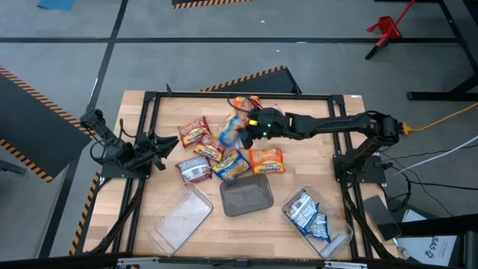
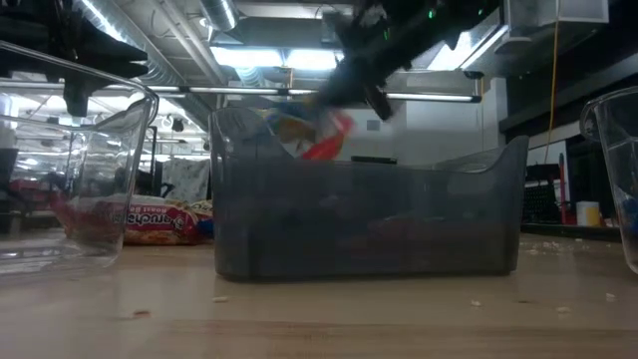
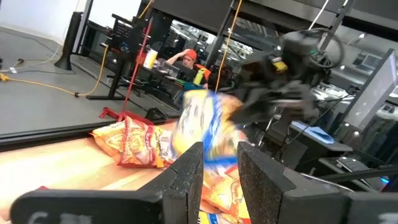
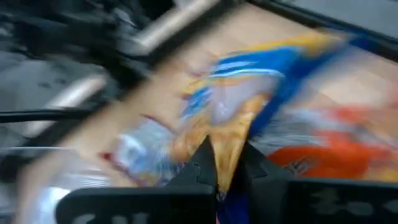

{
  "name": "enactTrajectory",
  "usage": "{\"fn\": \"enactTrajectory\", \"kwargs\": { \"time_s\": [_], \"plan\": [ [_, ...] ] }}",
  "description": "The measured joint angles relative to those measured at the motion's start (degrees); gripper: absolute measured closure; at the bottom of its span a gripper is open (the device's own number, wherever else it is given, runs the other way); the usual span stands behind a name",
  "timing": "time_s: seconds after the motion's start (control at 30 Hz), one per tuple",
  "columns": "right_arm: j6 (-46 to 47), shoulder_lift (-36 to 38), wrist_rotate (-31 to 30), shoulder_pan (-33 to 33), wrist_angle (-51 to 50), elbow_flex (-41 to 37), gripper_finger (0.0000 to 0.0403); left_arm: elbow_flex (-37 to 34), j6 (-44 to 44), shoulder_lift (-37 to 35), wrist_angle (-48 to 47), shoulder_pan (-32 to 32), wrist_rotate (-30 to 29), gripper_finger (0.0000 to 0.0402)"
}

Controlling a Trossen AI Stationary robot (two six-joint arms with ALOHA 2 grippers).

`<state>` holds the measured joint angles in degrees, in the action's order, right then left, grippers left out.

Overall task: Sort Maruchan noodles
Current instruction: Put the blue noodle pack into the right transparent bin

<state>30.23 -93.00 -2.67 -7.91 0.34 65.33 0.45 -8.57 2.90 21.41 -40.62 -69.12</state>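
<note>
From above, the whole wooden table (image 1: 299,179) is laid out: a loose heap of crinkly plastic noodle packets (image 1: 216,153) in orange and dark red lies near its middle, and three clear plastic rectangular trays sit along the near edge. The left tray (image 1: 179,219) holds nothing I can see, the smoky middle tray (image 1: 246,197) looks bare too, and the right tray (image 1: 317,222) has blue-and-white packets (image 1: 308,214) in it.

The level view across the table hides most of that behind the middle tray's wall, yet it shows what the overhead view cannot: the blue-and-white noodle packet with orange trim (image 2: 311,130) hangs clear of the table, lifted above the tray's rim. A dark red packet (image 2: 150,221) lies flat behind the left tray.

The right arm stretches from its base at the table's right side, reaching level across to the heap's far end. The right gripper (image 4: 225,163) is pinched tight on the hanging packet's edge; its wrist view shows the fingers nipping the crinkled plastic between them, the packet streaked with blur.

The left arm sits folded at the table's left edge, and the left gripper (image 3: 220,163) points toward the heap with its fingers part open, holding nothing. Its camera catches the lifted packet from the side, with an orange packet (image 3: 134,143) lying on the wood behind.
</note>
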Motion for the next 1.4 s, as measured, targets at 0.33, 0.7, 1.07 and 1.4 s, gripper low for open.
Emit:
{"fn": "enactTrajectory", "kwargs": {
  "time_s": [0.33,0.7,1.07,1.4],
  "plan": [
    [3.57,0.54,-2.21,0.11,-4.94,0.15,0.04,0.01,0.08,0.0,-0.01,0.0,-0.22,0.031],
    [2.61,0.78,2.89,-0.95,-6.26,-0.18,0.0401,0.02,0.12,0.0,0.0,0.0,-0.28,0.031],
    [6.34,1.58,14.58,4.06,-5.75,-0.14,0.0401,0.01,0.14,0.0,-0.11,0.0,-0.27,0.031],
    [10.81,10.83,15.22,15.3,-11.73,-0.14,0.0402,0.02,0.07,0.0,-1.73,0.0,0.63,0.031]
  ]
}}
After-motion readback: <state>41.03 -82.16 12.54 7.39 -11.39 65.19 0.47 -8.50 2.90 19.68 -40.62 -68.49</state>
